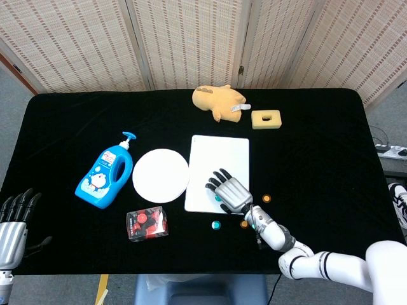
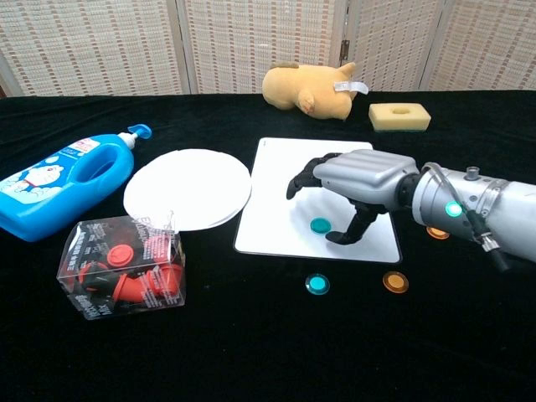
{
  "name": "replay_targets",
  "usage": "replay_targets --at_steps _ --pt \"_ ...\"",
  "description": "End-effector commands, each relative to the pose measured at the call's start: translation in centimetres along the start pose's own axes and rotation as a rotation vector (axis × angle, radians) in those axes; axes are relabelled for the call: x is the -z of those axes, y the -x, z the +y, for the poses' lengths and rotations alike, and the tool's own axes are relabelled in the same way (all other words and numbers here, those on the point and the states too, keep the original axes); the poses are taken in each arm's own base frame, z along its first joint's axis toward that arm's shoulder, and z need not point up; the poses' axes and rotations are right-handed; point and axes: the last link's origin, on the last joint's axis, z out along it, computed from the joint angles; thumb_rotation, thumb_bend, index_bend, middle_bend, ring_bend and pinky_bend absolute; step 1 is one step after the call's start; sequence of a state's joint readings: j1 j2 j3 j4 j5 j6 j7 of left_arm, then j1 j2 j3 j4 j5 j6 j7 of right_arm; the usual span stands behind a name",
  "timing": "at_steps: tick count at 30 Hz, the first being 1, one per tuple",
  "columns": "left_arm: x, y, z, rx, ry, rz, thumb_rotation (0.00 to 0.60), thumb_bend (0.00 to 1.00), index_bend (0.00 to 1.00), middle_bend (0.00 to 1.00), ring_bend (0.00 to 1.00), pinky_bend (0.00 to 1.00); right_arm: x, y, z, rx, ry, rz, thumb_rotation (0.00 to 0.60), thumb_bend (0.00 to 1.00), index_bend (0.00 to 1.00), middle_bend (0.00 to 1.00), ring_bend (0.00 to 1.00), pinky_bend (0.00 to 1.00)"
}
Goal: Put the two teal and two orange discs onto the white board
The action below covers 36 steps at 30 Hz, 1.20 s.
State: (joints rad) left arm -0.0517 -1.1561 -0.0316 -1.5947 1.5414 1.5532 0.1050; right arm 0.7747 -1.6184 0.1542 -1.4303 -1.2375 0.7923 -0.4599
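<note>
Teal discs [image 2: 320,224], orange discs [image 2: 395,281], white board [image 2: 276,184] (black cloth [image 2: 251,352] beneath).
</note>
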Motion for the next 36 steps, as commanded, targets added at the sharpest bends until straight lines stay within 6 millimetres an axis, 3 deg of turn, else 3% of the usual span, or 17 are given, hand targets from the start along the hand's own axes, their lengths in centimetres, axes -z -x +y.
replay_targets --at_steps 1,5,13,36 --pt "0.0 0.0 0.0 0.001 0.001 0.001 0.600 0.12 0.00 0.00 0.01 0.00 2.1 0.2 -0.3 0.016 -0.046 0.008 0.600 0.28 0.26 0.13 0.02 0.00" --pt "0.0 -0.1 0.1 0.002 0.003 0.003 0.600 0.12 0.00 0.00 0.01 0.00 3.9 0.5 -0.5 0.039 -0.098 0.004 0.600 0.28 0.34 0.14 0.02 0.00" --pt "0.2 -0.2 0.5 0.001 0.011 0.004 0.600 0.12 0.00 0.00 0.01 0.00 5.3 1.6 -1.7 0.089 -0.171 -0.021 0.600 0.28 0.36 0.14 0.02 0.00" --pt "0.4 -0.2 -0.1 0.001 -0.003 0.005 0.600 0.12 0.00 0.00 0.01 0.00 3.4 3.2 -3.3 0.142 -0.198 -0.037 0.600 0.28 0.38 0.14 0.01 0.00"
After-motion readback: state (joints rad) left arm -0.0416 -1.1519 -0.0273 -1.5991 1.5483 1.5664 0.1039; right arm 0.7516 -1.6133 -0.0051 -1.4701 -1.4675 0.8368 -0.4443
